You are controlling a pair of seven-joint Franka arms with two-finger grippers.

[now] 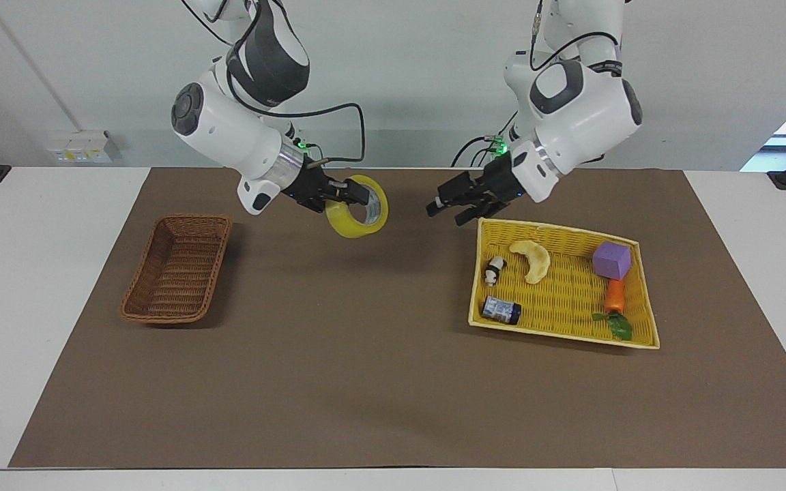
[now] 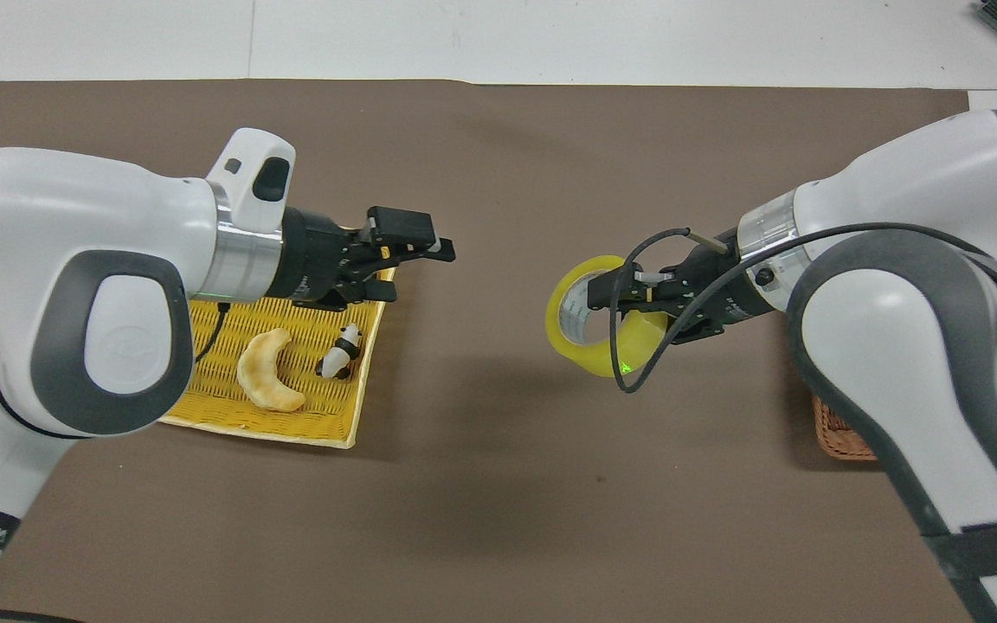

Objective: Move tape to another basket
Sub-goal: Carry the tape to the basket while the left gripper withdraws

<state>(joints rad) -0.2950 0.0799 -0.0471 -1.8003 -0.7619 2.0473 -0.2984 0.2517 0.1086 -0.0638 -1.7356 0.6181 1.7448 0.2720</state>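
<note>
The yellow tape roll (image 1: 355, 219) hangs in the air over the brown mat, between the brown wicker basket (image 1: 178, 276) and the yellow tray. My right gripper (image 1: 352, 194) is shut on the roll's wall, with one finger through its white core. In the overhead view the tape (image 2: 576, 350) hangs from the right gripper (image 2: 604, 294), and only a corner of the basket (image 2: 840, 433) shows under the right arm. My left gripper (image 1: 444, 206) is open and empty by the tray's end nearest the basket; it also shows in the overhead view (image 2: 429, 249).
The flat yellow tray (image 1: 543, 226) lies toward the left arm's end and holds a pale banana slice (image 1: 533, 260), a purple cube (image 1: 612, 260), a carrot (image 1: 615, 297), a panda figure (image 1: 494, 270) and a blue can (image 1: 502, 310).
</note>
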